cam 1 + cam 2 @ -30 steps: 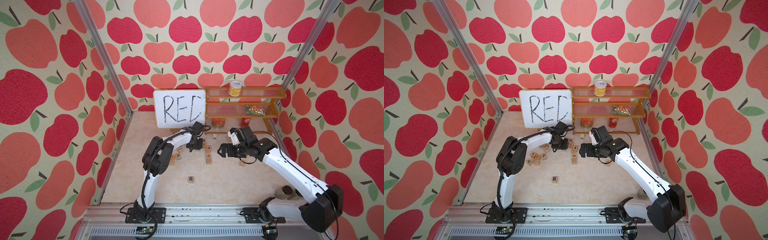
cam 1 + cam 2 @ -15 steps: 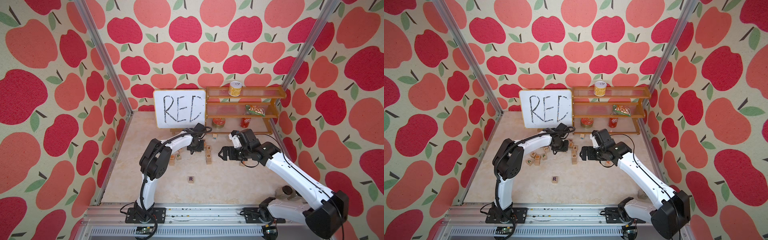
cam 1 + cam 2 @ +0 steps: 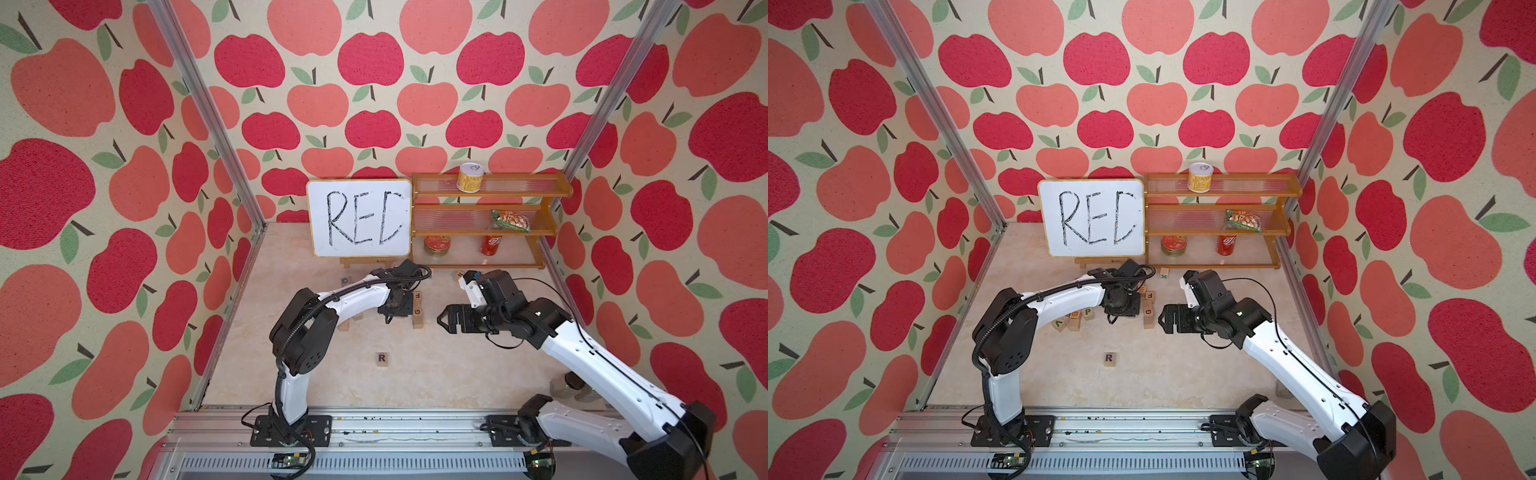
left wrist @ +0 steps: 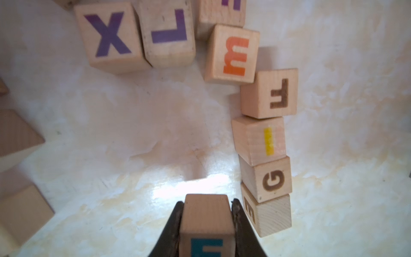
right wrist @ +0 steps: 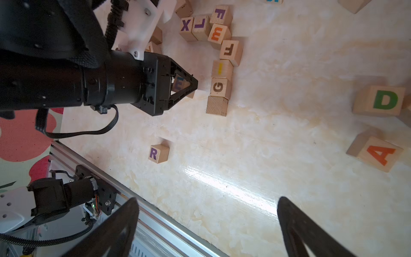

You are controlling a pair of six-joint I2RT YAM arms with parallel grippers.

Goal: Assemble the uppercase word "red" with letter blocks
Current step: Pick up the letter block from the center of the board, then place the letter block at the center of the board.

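My left gripper [image 4: 208,202] is shut on the E block [image 4: 206,213], a light-wood cube with a blue-teal letter. It is held beside a row of other cubes; in a top view the left gripper [image 3: 392,313] hangs over the block cluster. The purple R block [image 3: 382,358] [image 3: 1109,358] [image 5: 158,153] sits alone nearer the front rail. The green D block [image 5: 381,101] lies apart, next to an orange A cube [image 5: 378,154]. My right gripper [image 5: 208,200] [image 3: 442,320] is open and empty, hovering right of the cluster.
Cubes F [image 4: 270,93], I [image 4: 260,140] and G [image 4: 266,178] form a row close to the held block; X [image 4: 109,35] and L [image 4: 169,33] lie beyond. A whiteboard [image 3: 359,218] and a wooden shelf [image 3: 552,208] stand at the back. The metal rail [image 3: 374,428] runs along the front.
Both grippers have drifted slightly toward the front. The left stays shut on the E block and the right stays open.
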